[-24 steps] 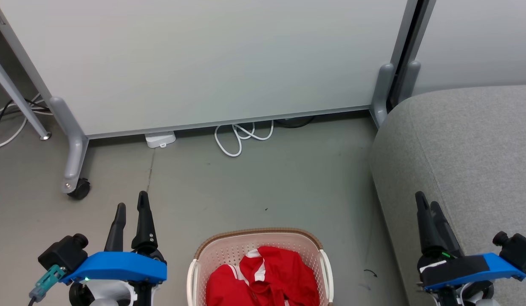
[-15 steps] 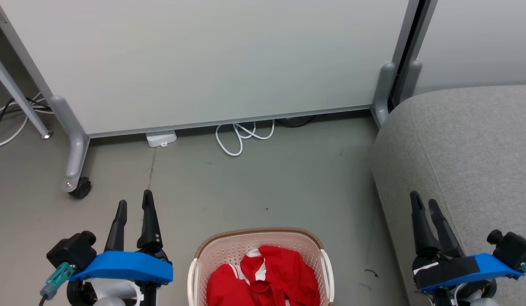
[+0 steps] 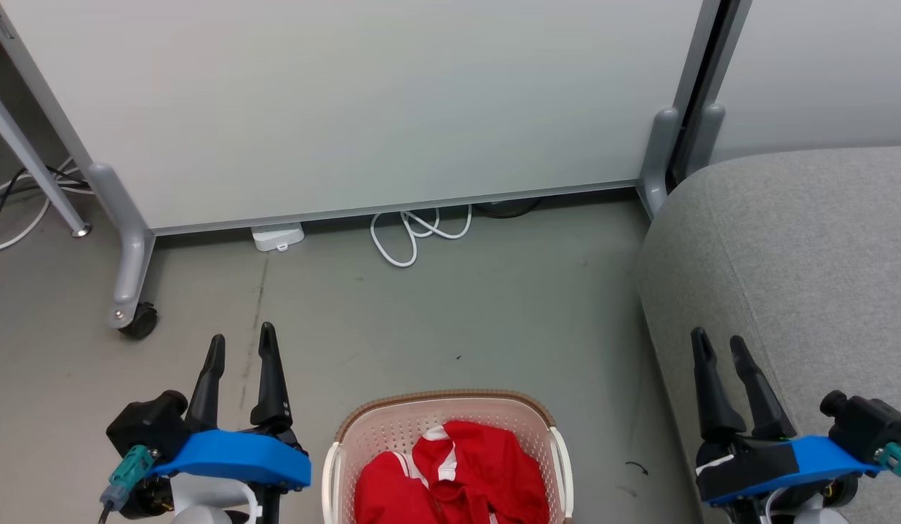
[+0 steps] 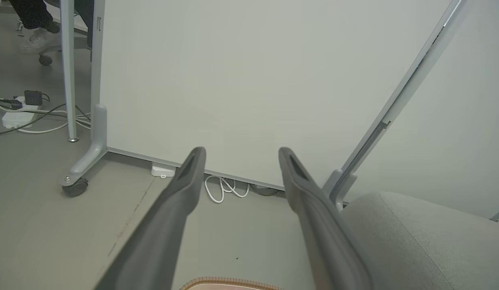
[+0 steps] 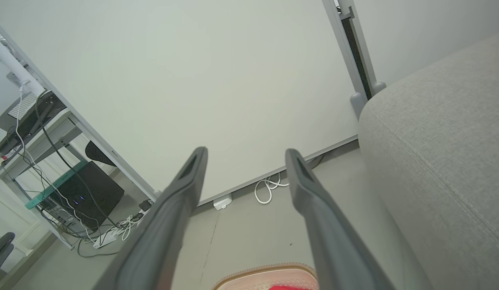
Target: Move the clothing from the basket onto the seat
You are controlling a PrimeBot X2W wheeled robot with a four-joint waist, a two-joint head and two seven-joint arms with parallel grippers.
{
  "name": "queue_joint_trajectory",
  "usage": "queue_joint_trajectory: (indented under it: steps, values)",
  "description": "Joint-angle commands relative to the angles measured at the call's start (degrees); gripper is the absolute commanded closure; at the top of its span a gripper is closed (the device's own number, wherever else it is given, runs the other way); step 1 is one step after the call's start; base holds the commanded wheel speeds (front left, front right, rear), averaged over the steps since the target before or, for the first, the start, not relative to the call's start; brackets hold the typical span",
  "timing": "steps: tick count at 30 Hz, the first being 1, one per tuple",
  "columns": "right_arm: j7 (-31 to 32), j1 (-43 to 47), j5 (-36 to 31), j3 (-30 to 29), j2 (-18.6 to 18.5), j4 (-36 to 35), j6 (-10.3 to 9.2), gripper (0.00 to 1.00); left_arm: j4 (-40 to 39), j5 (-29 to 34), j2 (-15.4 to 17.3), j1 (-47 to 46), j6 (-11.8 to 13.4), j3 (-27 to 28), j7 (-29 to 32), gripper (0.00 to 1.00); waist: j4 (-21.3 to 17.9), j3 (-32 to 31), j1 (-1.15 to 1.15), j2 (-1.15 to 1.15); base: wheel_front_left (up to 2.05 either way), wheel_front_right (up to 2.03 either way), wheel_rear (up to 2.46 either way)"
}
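Left claw [image 3: 242, 333]: lower left of the head view, fingers pointing up the frame, spread apart, nothing between them. In the left wrist view the same two fingers fork wide over bare grey floor [image 4: 52, 225].

Right claw [image 3: 716, 336]: lower right of the head view, fingers also parted and empty. It shows against the left edge of the seat [image 3: 800, 255] — whether it touches the fabric I cannot tell.

The basket [image 3: 443, 397] stands on the floor at the bottom centre of the head view, between my two claws and apart from both. The frame edge cuts off its lower part. It has a brown rim and a cream perforated wall. The clothing [image 3: 458, 473] lies bunched inside it, red with white strips, below the rim.

The seat takes the right side of the head view — grey, with a rounded corner toward the top. It is near the basket, with a strip of floor between them.

Across the top, a pale partition panel [image 3: 348, 109] stands on a grey foot with a caster [image 3: 139, 320]. A white cable [image 3: 414, 233] loops under the panel's lower edge. At the upper left of the left wrist view is a person's shoe [image 4: 38, 40].
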Motion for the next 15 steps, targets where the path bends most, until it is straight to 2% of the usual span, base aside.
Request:
queue_joint_trajectory:
  steps: [1,15]
  values:
    - [-0.64,-0.35,-1.53,0.16,-0.37,-0.67,0.11,0.00,-0.35,1.56,0.36,-1.37,0.31,-0.33,-0.62,0.00,0.01,-0.04,0.00,0.00,0.00,0.00,0.00]
    - [-2.43,-0.06,-8.71,0.88,-0.41,-0.76,0.13,0.00,0.26,9.35,0.46,-1.42,0.86,-1.69,-2.43,0.00,0.15,0.04,0.00,0.00,0.00,0.00,0.00]
